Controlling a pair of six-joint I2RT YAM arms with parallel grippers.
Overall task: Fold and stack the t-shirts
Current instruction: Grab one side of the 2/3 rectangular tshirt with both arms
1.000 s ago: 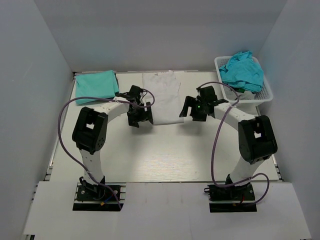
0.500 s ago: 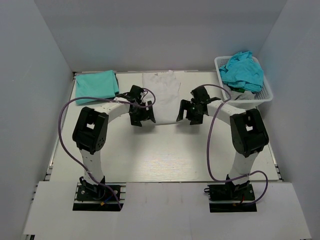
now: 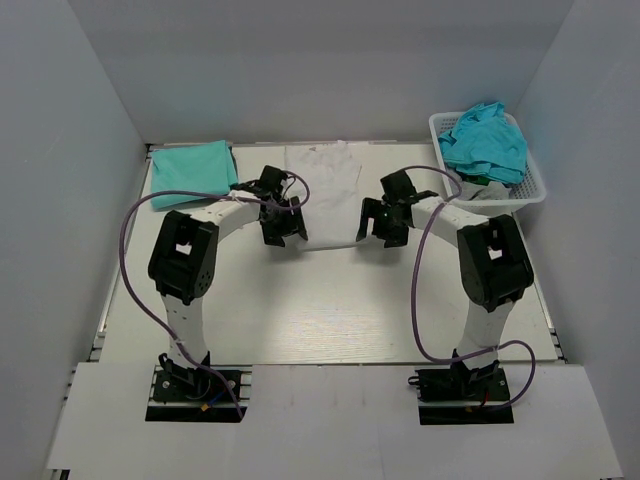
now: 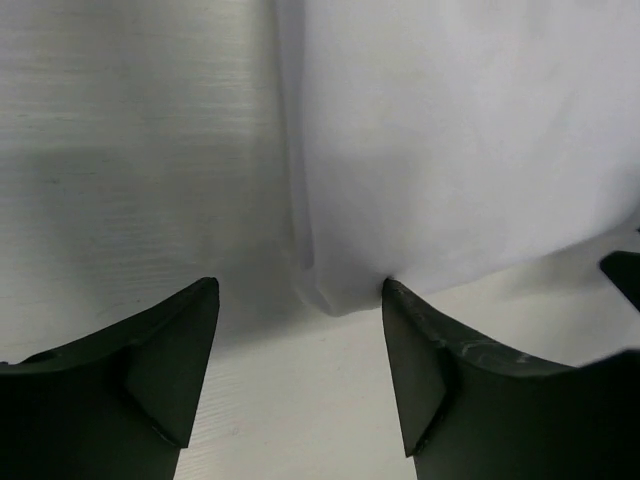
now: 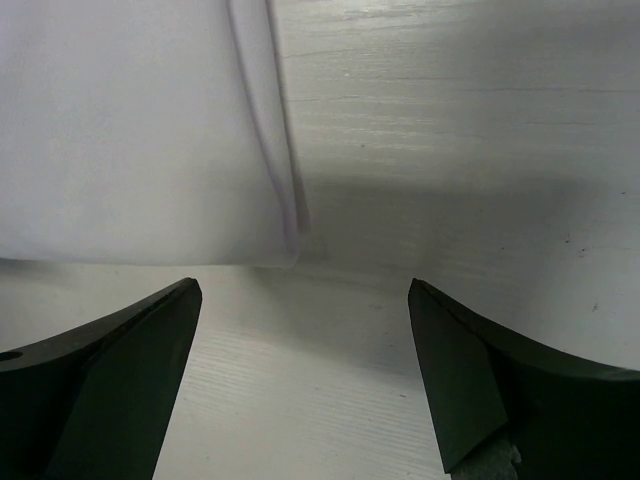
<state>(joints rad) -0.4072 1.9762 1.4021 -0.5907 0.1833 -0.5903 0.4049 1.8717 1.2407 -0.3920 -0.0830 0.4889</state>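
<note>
Across the far middle of the pale, wood-grained table [image 3: 330, 300] lies the white t-shirt [image 3: 325, 190], a smooth, matte cloth spread flat in a long, roughly rectangular shape with its lower hem nearest the arms. Its two near corners show doubled edges where the fabric is turned under. The left gripper [image 4: 298, 300] stands with its dark, wedge-shaped fingers apart, holding nothing. The shirt's near left corner sits just ahead of the gap and close to the right-hand finger. The right gripper [image 5: 302, 295] is spread wide and likewise empty. The shirt's near right corner and its narrow folded strip lie just beyond the gap between its fingers. At the far left corner of the table rests a teal t-shirt [image 3: 192, 168], folded into a neat, soft square. At the far right stands a white plastic lattice basket [image 3: 520, 197], rectangular with a flared rim. It is heaped with crumpled teal t-shirts [image 3: 485, 140] that bulge above its walls. Something darker shows beneath them, too small to make out.
</note>
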